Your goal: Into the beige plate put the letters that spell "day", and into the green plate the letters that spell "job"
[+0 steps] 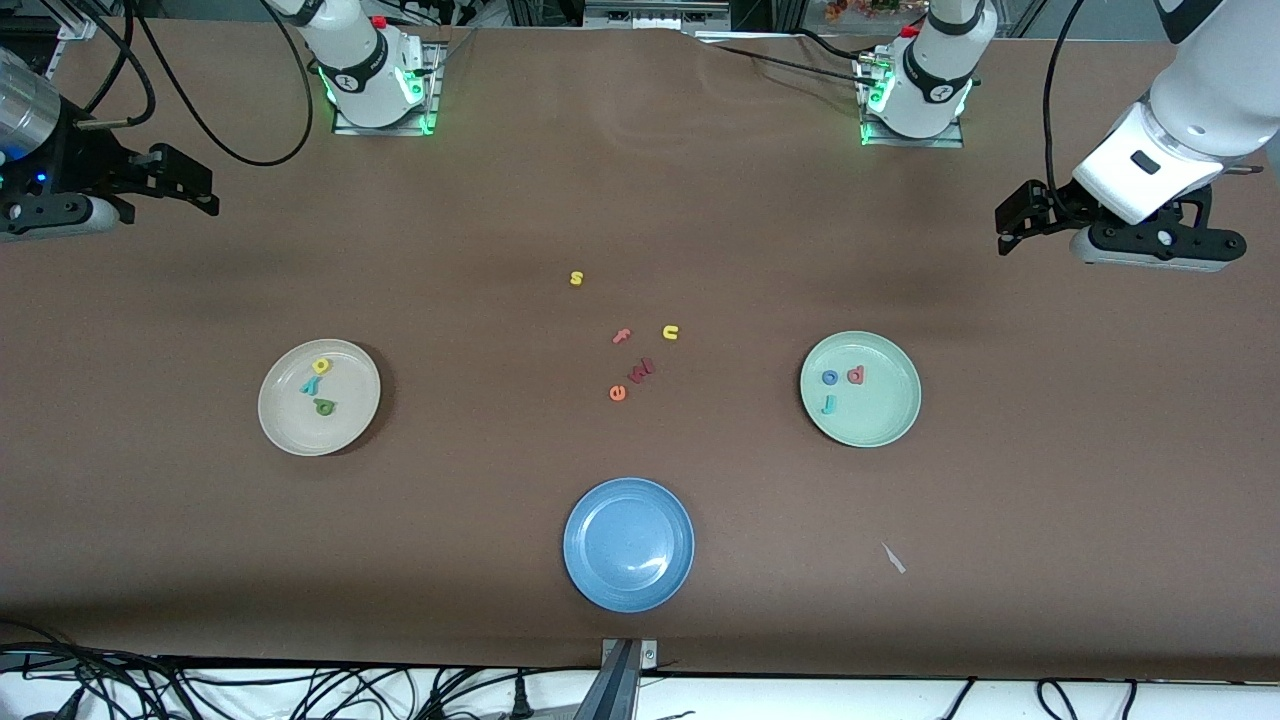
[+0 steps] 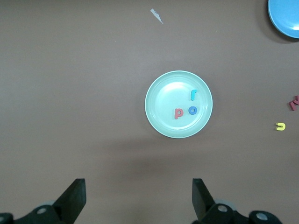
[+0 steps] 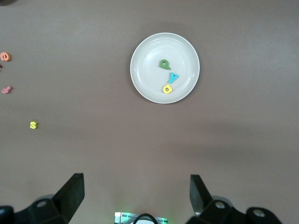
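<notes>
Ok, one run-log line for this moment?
beige plate: d, a, y in | green plate: j, o, b in | left gripper open, waiting | right gripper open, waiting

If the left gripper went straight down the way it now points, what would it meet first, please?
Most likely bare table. The left gripper, jaws open, hangs above the cloth, with the green plate ahead of its fingertips rather than between them. Depth is hard to judge, so this is tentative.
</notes>
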Robot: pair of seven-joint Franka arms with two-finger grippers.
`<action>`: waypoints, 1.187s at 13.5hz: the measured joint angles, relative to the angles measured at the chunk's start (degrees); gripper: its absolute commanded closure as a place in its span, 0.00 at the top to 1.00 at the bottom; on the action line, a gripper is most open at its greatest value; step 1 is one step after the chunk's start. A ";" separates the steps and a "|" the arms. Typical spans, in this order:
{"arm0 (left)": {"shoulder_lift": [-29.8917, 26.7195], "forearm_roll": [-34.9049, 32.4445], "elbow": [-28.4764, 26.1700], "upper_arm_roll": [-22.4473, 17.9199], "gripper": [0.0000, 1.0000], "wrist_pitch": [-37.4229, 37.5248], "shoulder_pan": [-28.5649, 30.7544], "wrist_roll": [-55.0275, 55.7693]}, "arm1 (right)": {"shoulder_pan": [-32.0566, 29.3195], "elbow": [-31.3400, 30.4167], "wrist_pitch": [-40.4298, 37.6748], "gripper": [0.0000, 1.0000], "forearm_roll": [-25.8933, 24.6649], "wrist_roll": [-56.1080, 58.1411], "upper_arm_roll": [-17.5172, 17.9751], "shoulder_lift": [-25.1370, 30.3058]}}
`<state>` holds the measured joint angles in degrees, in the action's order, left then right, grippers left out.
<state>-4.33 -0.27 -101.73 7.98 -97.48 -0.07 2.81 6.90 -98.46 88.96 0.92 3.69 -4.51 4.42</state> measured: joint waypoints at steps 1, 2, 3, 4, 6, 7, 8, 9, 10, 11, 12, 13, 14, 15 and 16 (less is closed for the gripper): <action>0.00 0.00 0.00 0.01 1.00 0.00 0.00 0.00 | 0.02 0.00 0.04 1.00 -0.01 -0.06 0.04 0.00; 0.00 0.00 0.00 0.03 1.00 0.00 0.00 0.00 | 0.02 0.02 0.15 1.00 -0.02 -0.11 0.09 0.00; 0.00 0.00 0.00 0.06 1.00 0.00 0.00 0.00 | 0.02 0.06 0.30 1.00 -0.07 -0.54 0.20 0.00; 0.00 0.00 0.00 0.17 1.00 0.00 -0.01 0.00 | 0.04 0.13 0.35 1.00 -0.10 -1.44 0.33 0.00; 0.00 0.00 0.00 0.39 1.00 0.00 -0.01 0.00 | 0.08 0.23 0.38 1.00 -0.10 -2.94 0.54 0.00; 0.00 0.00 0.00 0.43 1.00 0.00 -0.01 0.00 | 0.10 0.25 0.38 1.00 -0.11 -3.31 0.56 0.00; 0.00 0.00 0.00 0.43 1.00 0.00 -0.01 0.00 | 0.09 0.29 0.38 1.00 -0.13 -3.49 0.56 0.00; 0.00 0.00 0.00 0.43 1.00 0.00 -0.01 0.00 | 0.09 0.31 0.38 1.00 -0.15 -3.63 0.56 0.00; 0.00 0.00 0.00 0.43 1.00 0.00 -0.01 0.00 | 0.08 0.31 0.39 1.00 -0.16 -3.72 0.56 0.00; 0.00 0.00 0.00 0.43 1.00 0.00 -0.01 0.00 | 0.06 0.31 0.39 1.00 -0.17 -3.76 0.54 0.00; 0.00 0.00 0.00 0.43 1.00 0.00 -0.01 0.00 | 0.06 0.31 0.39 1.00 -0.19 -3.78 0.54 0.00; 0.00 0.00 0.00 0.43 1.00 0.00 -0.01 0.00 | 0.06 0.31 0.39 1.00 -0.23 -3.79 0.53 0.00; 0.00 0.00 0.00 0.43 1.00 0.00 -0.01 0.00 | 0.05 0.31 0.38 1.00 -0.31 -3.80 0.52 -0.01; 0.00 0.00 0.00 0.43 1.00 0.00 -0.01 0.00 | 0.08 0.31 0.38 1.00 -0.57 -3.80 0.52 -0.03; 0.00 0.00 0.00 0.43 1.00 0.00 -0.01 0.00 | 0.10 0.31 0.38 1.00 -0.88 -3.80 0.55 -0.05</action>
<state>-4.33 -0.27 -101.73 8.41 -97.48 -0.08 2.81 6.99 -98.14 89.34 0.04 -0.11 -3.96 4.37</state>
